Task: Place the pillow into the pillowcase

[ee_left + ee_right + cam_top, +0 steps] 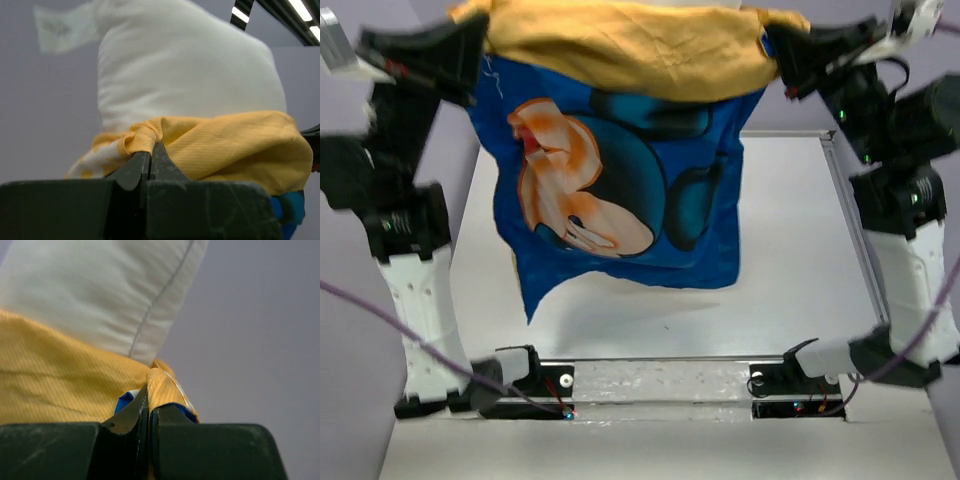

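Note:
The pillowcase (620, 170) hangs high above the table, its mustard-yellow face bunched along the top and its blue mouse-head face dropping below. My left gripper (480, 45) is shut on the case's upper left corner. My right gripper (775, 50) is shut on the upper right corner. In the left wrist view the white pillow (185, 65) stands out of the yellow pillowcase (235, 150), whose fabric is pinched at my left gripper (151, 150). In the right wrist view the pillow (105, 290) rises above the yellow cloth (55, 380) clamped in my right gripper (149, 395).
A white table (790, 260) lies under the hanging case, with a metal rail (845, 215) along its right edge. The arm bases and a shiny mounting strip (660, 380) sit at the near edge. Purple cables (380, 320) trail beside both arms.

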Controlling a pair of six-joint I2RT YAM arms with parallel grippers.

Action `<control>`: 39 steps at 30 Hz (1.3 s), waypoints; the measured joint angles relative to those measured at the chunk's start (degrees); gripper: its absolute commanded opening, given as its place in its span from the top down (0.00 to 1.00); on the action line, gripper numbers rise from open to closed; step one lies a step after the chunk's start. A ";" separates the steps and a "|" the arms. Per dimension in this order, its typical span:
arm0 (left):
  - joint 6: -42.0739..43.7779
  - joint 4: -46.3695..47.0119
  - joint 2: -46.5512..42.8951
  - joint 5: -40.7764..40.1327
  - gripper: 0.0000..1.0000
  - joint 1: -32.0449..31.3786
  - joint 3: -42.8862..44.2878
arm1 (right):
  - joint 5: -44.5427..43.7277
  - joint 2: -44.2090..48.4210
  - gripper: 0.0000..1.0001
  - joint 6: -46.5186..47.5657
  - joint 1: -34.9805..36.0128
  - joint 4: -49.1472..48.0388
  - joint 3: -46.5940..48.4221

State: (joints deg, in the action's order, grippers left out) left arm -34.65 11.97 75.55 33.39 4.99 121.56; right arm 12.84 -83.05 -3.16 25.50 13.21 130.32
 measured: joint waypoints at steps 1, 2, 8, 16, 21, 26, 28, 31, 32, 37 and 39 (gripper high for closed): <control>-0.42 3.54 -8.11 -0.90 1.00 -0.04 -14.62 | -1.07 5.86 1.00 0.02 0.00 -2.19 -10.34; -0.66 4.13 -12.98 -0.83 1.00 0.00 -24.76 | -1.90 10.16 1.00 0.42 0.09 -1.42 -17.88; -1.01 -6.58 -1.73 3.87 1.00 -0.35 8.74 | 0.90 -0.61 1.00 2.08 1.11 6.82 9.05; -3.41 12.09 -20.46 2.62 1.00 -0.02 -28.68 | 0.59 15.69 1.00 -0.11 0.83 -8.33 -20.59; -2.51 -0.52 6.82 2.51 1.00 -1.11 13.86 | 0.00 -8.92 1.00 1.22 0.61 1.01 15.28; -0.02 3.28 -7.26 -3.48 1.00 -1.11 -11.69 | -0.68 8.81 1.00 0.07 0.31 -4.59 -14.01; -0.46 7.21 -16.15 -3.91 1.00 -1.14 -28.04 | 0.07 15.82 1.00 -0.68 0.83 -5.90 -23.34; -2.23 12.11 -20.24 -0.87 1.00 -1.29 -34.91 | 1.31 17.53 1.00 -0.72 1.55 -5.88 -26.47; -2.82 9.99 -17.79 1.40 1.00 -1.46 -31.39 | 1.01 13.53 1.00 -0.17 1.51 -4.55 -21.42; -2.10 10.49 -6.75 0.17 1.00 -1.90 -15.76 | -1.09 -2.34 1.00 2.36 0.33 -4.98 1.92; -1.14 13.79 -12.09 -2.78 1.00 -1.90 -26.80 | -2.49 4.44 1.00 2.82 0.09 -9.84 -11.74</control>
State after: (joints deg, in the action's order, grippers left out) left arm -35.79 25.76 63.46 30.61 3.09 94.76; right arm 10.35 -78.61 -0.34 25.58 3.38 118.58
